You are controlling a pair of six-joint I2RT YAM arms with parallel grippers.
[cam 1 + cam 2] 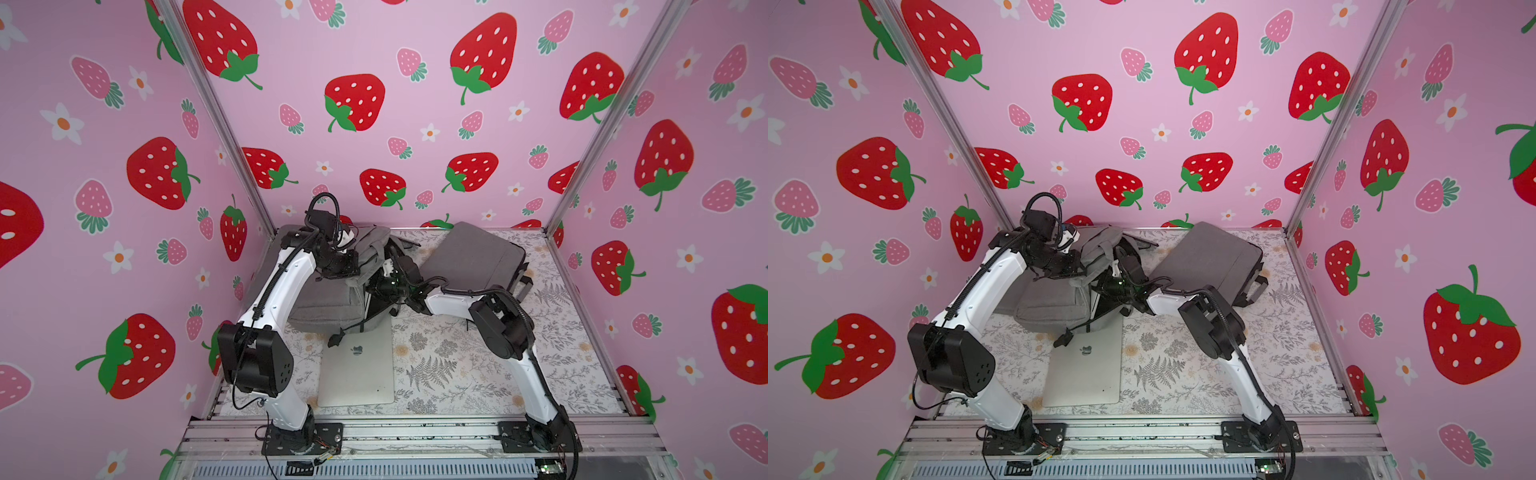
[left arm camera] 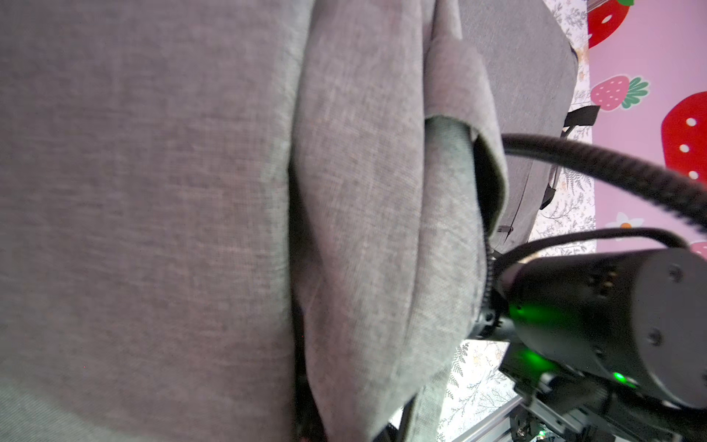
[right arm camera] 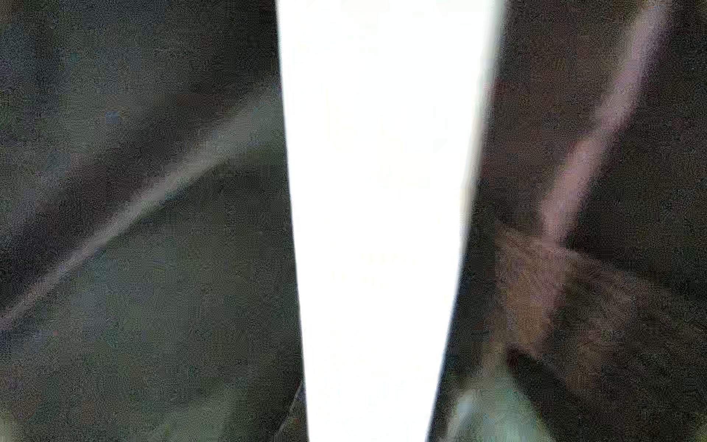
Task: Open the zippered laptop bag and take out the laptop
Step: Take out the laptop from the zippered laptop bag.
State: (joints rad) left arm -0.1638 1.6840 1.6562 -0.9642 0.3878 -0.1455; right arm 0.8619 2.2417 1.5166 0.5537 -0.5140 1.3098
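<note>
- The gray laptop bag (image 1: 324,305) lies on the left half of the floral surface (image 1: 457,365), its mouth facing right.
- The silver laptop (image 1: 355,370) lies flat on the surface, logo up, all of it out of the bag; its far end is under the bag.
- The left gripper (image 1: 351,266) is at the bag's bunched, raised fabric. Its jaws are clenched, but whether they pinch the cloth cannot be told: the left wrist view shows only gray folds (image 2: 153,191) up close.
- The right gripper (image 1: 390,266) reaches into the bag's opening from the right. Its jaws are hidden among the fabric, so their state cannot be told; the right wrist view gives only dark lining and a washed-out white strip.
- A second gray bag (image 1: 469,257) lies at the back right, apart from the laptop.
</note>
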